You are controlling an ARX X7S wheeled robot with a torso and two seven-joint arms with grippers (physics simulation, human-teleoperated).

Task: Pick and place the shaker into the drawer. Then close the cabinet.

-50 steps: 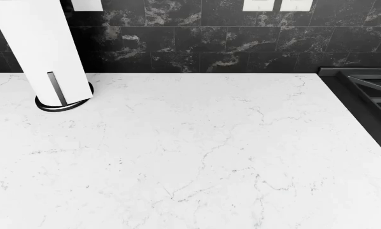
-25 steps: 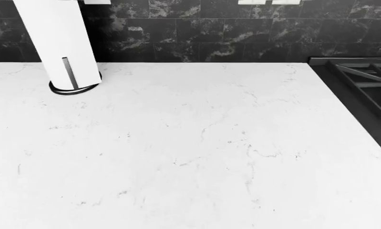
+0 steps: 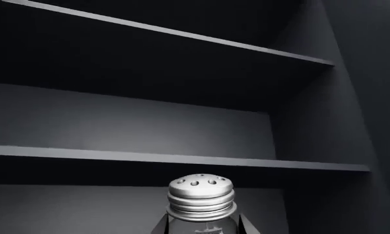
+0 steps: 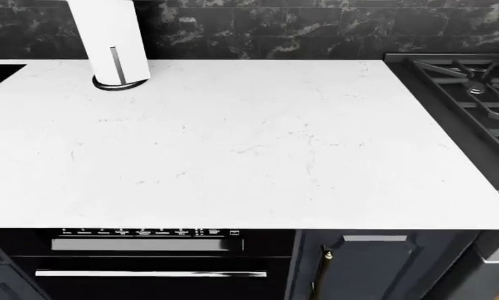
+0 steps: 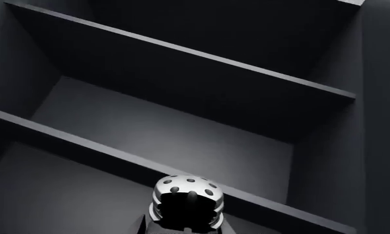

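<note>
**A:** Shaker (image 3: 201, 197) first: where is it?

**B:** In the left wrist view its perforated metal cap and the top of its glass body rise upright, close to the camera. The left gripper (image 3: 201, 229) has dark jaws set close on either side of the glass, seemingly gripping it. Dark shelves (image 3: 181, 158) run behind it.

**A:** And across the head view?

**B:** From the left: a paper towel roll (image 4: 112, 37) stands at the back of a white marble countertop (image 4: 249, 144). An appliance front (image 4: 149, 250) sits below the countertop's edge, with a dark cabinet door (image 4: 374, 262) beside it. A stove (image 4: 474, 81) is at the far right. No arm, shaker or open drawer shows here.

**A:** The right wrist view?

**B:** A perforated cap (image 5: 187, 197) again, seen more from above, against dark shelving. I cannot tell whether it is the same shaker. Dark shapes of the right gripper (image 5: 185, 229) flank it, but how wide those jaws stand, or whether they hold anything, I cannot tell.

**A:** How far along is the task?

**B:** I judge the pick done, since the shaker is off the countertop. Placing it in the drawer and closing the cabinet remain.
</note>
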